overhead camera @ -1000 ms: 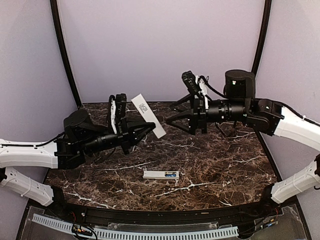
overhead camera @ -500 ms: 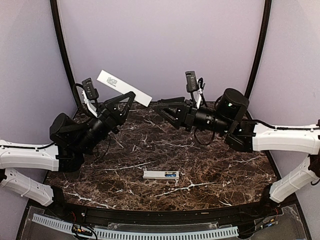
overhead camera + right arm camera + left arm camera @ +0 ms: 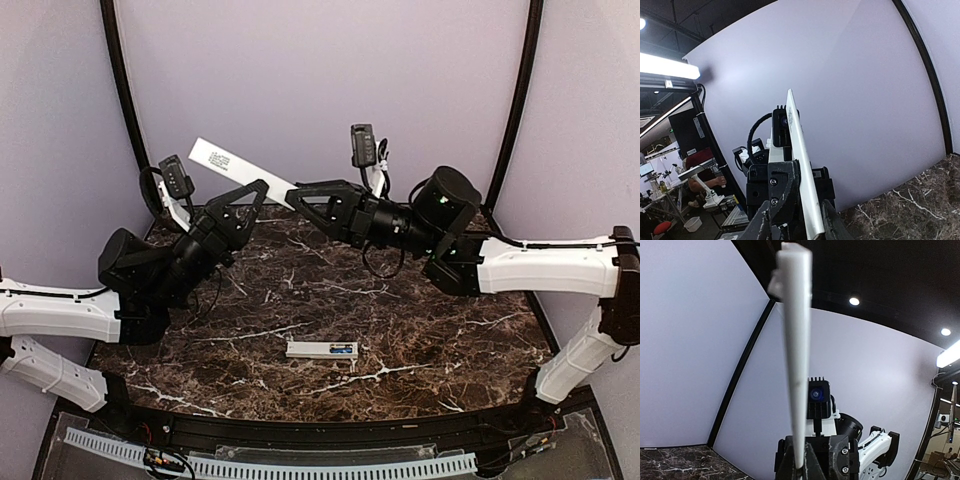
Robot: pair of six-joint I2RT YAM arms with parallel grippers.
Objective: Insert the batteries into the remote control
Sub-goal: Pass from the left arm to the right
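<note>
Aloft, the left gripper (image 3: pixel 259 190) is pinching a thin white cover near its lower end. The right gripper (image 3: pixel 295 193) is straddling that end; whether it is actually gripping, I cannot tell.

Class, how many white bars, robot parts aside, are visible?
2. The long bar is aloft between the left gripper and right gripper; the short bar lies on the table.

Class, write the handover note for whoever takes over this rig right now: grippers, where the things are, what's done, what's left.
Left gripper: shut on a thin white cover, held up in the air.
Right gripper: jaws around the cover's lower end; grip unclear.
Batteries: blue, on the table, at one end of a white piece.
Done: cover lifted.
Left: load the batteries into the remote.
</note>
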